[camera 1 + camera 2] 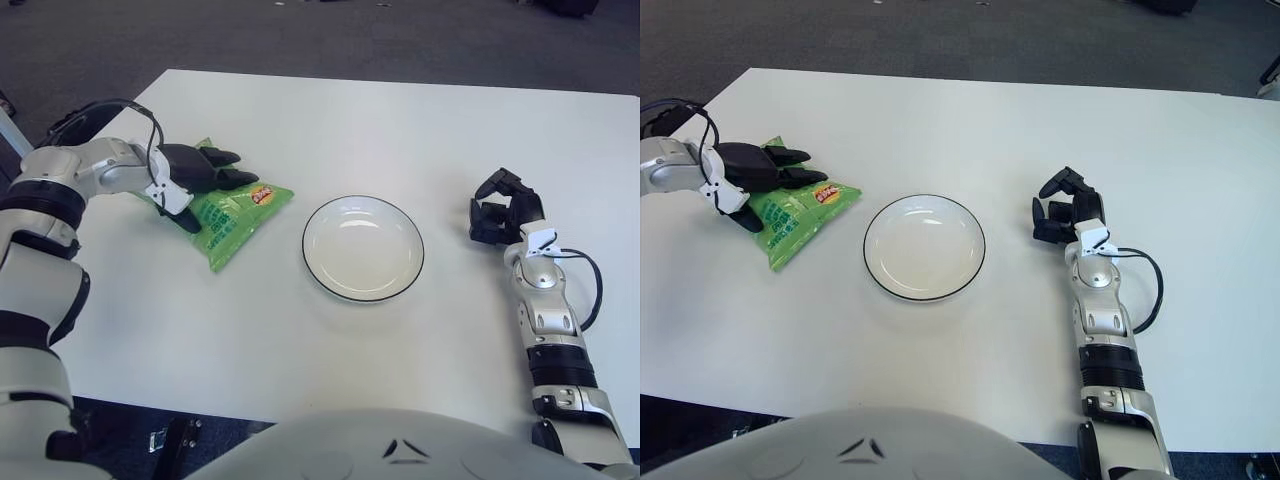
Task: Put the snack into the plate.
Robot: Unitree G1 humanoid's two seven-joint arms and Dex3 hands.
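A: What stands between the snack bag (236, 215) and the plate (363, 248)?
B: Only a bare strip of worktop (330, 130); the plate sits at the bag's three o'clock.
A: Around the plate?
B: Open worktop at twelve and six. The right hand (503, 215) sits well apart at three; the left hand (195, 175) covers the bag's nine o'clock end.

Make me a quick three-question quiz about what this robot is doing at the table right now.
1. True or false: the green snack bag already lies in the white plate.
2. Which robot hand is on the snack bag: A) left robot hand, B) right robot hand?
3. Fill in: the plate sits ____ the bag and the right robot hand.

Key: 1. False; the bag is on the table, to the left of the empty plate. 2. A; its fingers are outstretched over the bag's upper end. 3. between.
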